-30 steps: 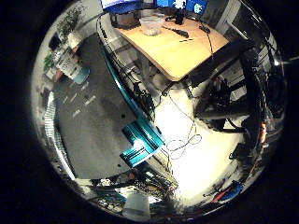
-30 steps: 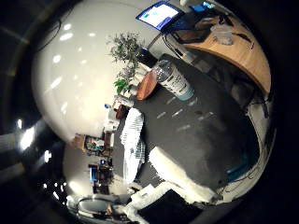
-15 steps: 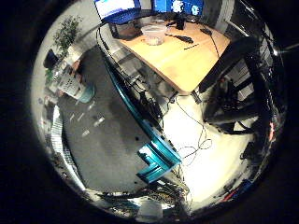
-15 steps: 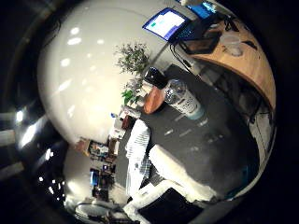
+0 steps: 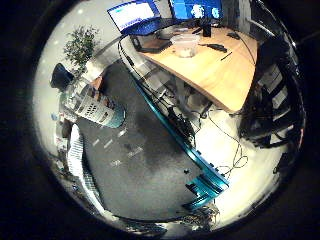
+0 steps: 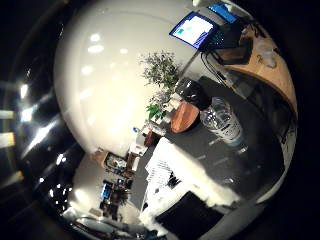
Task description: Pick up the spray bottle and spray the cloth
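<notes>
On the dark table the bottle (image 6: 222, 121) looks light, slick, best held mid-body; robot hand state unclear.

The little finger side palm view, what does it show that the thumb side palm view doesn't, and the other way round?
Only the little finger side view shows the floor beside the dark table and the table's teal edge rail. Only the thumb side view shows the pale ceiling and a brown bowl. Both share the spray bottle, the patterned cloth, the plant and a lit monitor.
</notes>
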### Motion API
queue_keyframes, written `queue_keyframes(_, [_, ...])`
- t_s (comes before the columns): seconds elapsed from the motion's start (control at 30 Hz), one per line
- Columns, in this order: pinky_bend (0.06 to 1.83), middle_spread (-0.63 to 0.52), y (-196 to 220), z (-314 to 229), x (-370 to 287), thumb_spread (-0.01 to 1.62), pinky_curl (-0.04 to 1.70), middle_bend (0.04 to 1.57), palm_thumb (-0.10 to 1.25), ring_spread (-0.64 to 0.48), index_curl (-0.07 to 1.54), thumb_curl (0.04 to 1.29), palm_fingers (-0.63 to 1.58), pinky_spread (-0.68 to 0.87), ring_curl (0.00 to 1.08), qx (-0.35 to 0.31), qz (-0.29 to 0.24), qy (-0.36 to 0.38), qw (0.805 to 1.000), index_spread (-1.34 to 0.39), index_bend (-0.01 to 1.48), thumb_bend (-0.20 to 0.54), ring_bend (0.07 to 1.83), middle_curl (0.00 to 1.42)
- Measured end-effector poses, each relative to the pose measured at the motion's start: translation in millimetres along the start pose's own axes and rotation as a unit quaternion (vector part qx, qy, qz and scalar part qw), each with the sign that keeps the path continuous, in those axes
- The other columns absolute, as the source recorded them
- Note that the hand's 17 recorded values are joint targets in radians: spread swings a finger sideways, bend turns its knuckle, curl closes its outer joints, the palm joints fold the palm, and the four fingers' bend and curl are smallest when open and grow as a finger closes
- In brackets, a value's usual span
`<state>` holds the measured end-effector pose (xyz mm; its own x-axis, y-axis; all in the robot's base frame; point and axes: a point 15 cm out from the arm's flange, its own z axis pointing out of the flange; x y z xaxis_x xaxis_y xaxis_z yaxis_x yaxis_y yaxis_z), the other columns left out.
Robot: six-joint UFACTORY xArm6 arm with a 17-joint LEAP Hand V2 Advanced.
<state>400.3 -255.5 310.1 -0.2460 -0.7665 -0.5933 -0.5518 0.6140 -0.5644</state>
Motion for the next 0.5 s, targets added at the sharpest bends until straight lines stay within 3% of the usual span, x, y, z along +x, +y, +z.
queue_keyframes(0.1, [0.44, 0.04, 0, 10, -4, 1.14, 0.31, 0.33, 0.69, 0.1, 0.27, 0.3, 0.41, 0.35, 0.3, 0.006, 0.005, -0.015, 1.0, -0.2, 0.17, -0.005, 0.5, 0.38])
queue_keyframes(0.3, [0.45, -0.15, -4, 25, 0, 1.15, 0.28, 0.48, 0.82, -0.12, 0.34, 0.32, 0.63, 0.09, 0.34, 0.025, 0.011, -0.036, 0.999, -0.29, 0.23, -0.005, 0.61, 0.47])
queue_keyframes(0.43, [0.65, -0.25, -8, 30, 2, 1.16, 0.32, 0.54, 0.88, -0.24, 0.39, 0.32, 0.91, -0.22, 0.39, 0.042, 0.011, -0.048, 0.998, -0.37, 0.25, -0.008, 0.76, 0.54])
queue_keyframes(0.5, [0.77, -0.28, -8, 29, 4, 1.17, 0.38, 0.59, 0.89, -0.28, 0.47, 0.32, 1.08, -0.35, 0.46, 0.045, 0.013, -0.05, 0.998, -0.41, 0.34, -0.011, 0.87, 0.6])
